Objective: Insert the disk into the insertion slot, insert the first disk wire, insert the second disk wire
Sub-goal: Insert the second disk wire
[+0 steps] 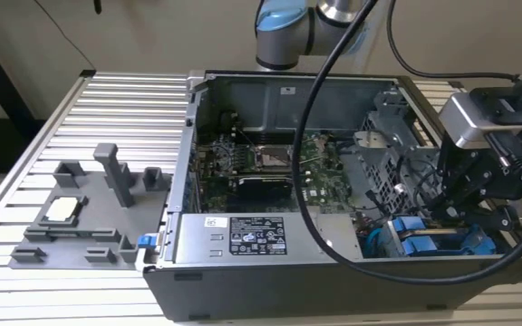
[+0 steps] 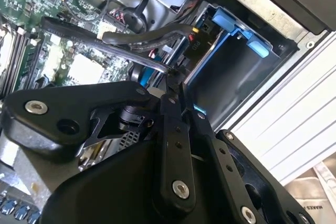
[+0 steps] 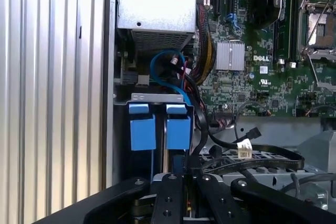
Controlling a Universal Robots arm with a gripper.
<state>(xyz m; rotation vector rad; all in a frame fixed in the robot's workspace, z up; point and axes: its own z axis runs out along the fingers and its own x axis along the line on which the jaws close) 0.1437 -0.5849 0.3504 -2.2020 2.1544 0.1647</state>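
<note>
Arm bent low, hand (image 1: 451, 212) poised inside the case above the insertion slot (image 1: 438, 239)

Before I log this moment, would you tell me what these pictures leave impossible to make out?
- Tool: in both wrist views its own black linkage covers the tips, so what it grips is unclear.
- Insertion slot: in the exterior view the arm's head and black cable hide part of it; whether the disk is fully seated cannot be told.
- Disk wires: among the tangled cables in the first wrist view, only the blue one can be singled out.
</note>
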